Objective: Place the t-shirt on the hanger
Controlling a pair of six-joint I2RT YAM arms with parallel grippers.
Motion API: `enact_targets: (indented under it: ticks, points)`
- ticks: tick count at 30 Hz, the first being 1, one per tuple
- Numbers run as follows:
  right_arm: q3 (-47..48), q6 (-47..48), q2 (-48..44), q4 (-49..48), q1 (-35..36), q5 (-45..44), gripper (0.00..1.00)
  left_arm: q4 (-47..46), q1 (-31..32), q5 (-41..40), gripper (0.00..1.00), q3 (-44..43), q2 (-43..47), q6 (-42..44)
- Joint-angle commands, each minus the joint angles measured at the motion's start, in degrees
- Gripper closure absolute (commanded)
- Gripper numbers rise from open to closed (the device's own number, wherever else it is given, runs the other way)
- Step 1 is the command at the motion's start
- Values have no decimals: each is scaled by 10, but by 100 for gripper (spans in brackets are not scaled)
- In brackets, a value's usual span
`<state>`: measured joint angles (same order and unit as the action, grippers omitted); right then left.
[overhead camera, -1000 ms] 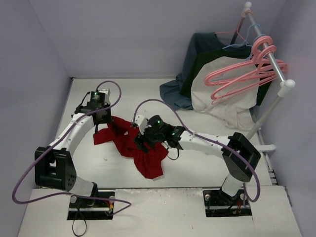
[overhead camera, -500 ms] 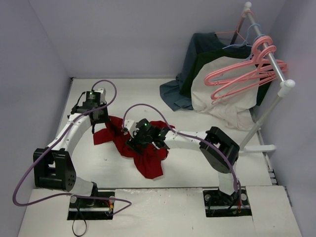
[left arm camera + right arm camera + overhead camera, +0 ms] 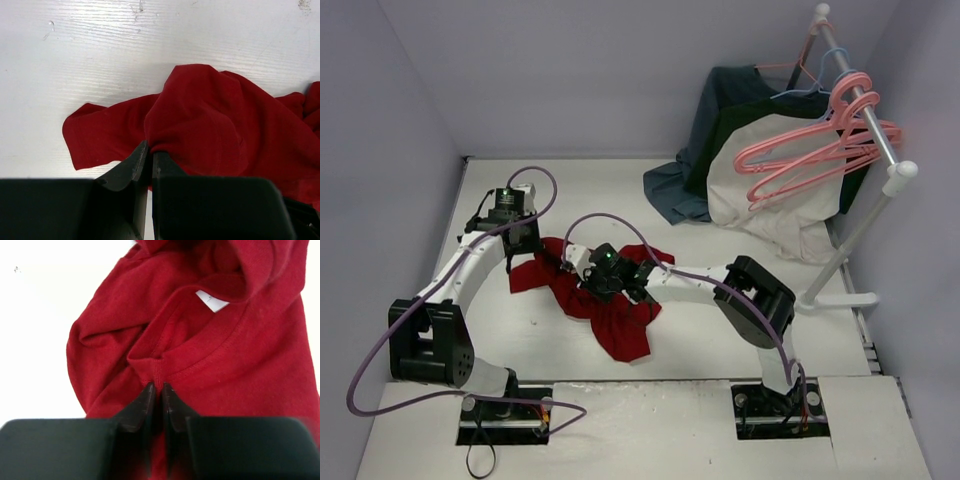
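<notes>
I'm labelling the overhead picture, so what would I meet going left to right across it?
Left arm's base → red t-shirt → blue-grey garment → pink hangers

Left hand (image 3: 151,150) has both fingers pressed together, pinching a raised fold of the red t-shirt (image 3: 215,115) at its far edge. Shirt lies crumpled on the white tabletop (image 3: 100,50), one flat flap spread out left of the fingers, the bulk bunched to the right
</notes>
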<state>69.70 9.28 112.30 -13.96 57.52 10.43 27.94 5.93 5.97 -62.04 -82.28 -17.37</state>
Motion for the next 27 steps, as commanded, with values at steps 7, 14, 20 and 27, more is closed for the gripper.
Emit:
enact_targets:
  ticks: [7, 14, 20, 27]
  points:
    - [123, 94, -131, 4, -49, -85, 100, 10, -51, 38, 100, -208, 43, 39]
    - [430, 289, -126, 10, -122, -167, 100, 68, -97, 86, 100, -631, -49, 76]
    - [486, 377, -145, -136, -120, -198, 100, 58, -96, 133, 100, -840, -63, 63]
    - [268, 377, -219, -142, -132, -178, 100, 44, -95, 104, 100, -600, 14, 76]
